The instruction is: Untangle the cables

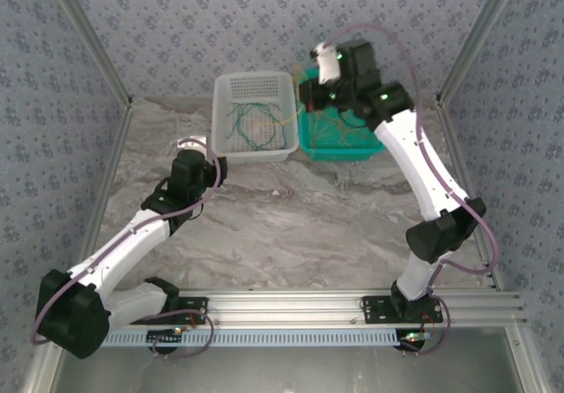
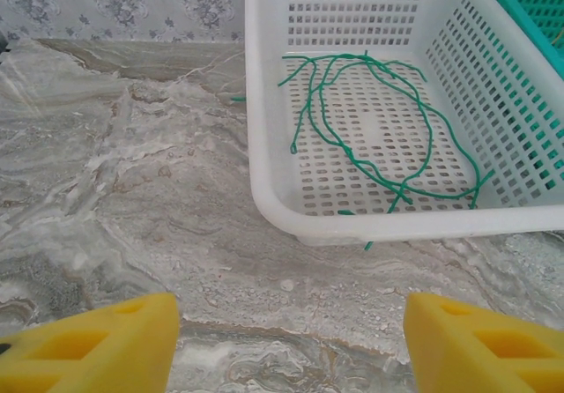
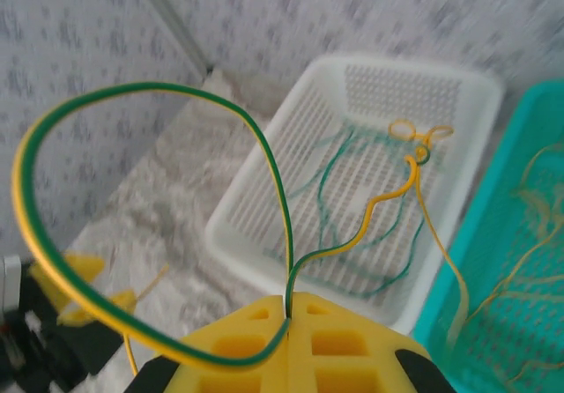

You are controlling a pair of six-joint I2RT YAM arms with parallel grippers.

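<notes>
Marbled tabletop (image 1: 282, 226) and patterned wallpaper (image 1: 220, 23) frame the overhead view, where the cables lie split between two tubs: green strands (image 1: 249, 122) loop in a white basket (image 1: 220, 120), and yellowish strands (image 1: 339, 130) fill the teal basket (image 1: 348, 153) beside it, under the reaching right arm (image 1: 423, 173). From the left wrist, the left gripper (image 2: 291, 340) stands with its jaws spread wide and nothing between them. The green strands lie ahead and to its right on the white basket's floor, well clear of its fingertips. From the right wrist, the right gripper (image 3: 289, 309) has its fingers pressed together on a green-and-yellow strand (image 3: 44, 155). The strand arcs up and left from the pinch in a big loop, and its far part snakes forward over the white basket toward a tan curl (image 3: 419, 133). Thin, light and floppy yet springy, such wire likely slips from a loose pinch and snags its neighbours. A free end, away from crossings, looks the best place to take hold.
</notes>
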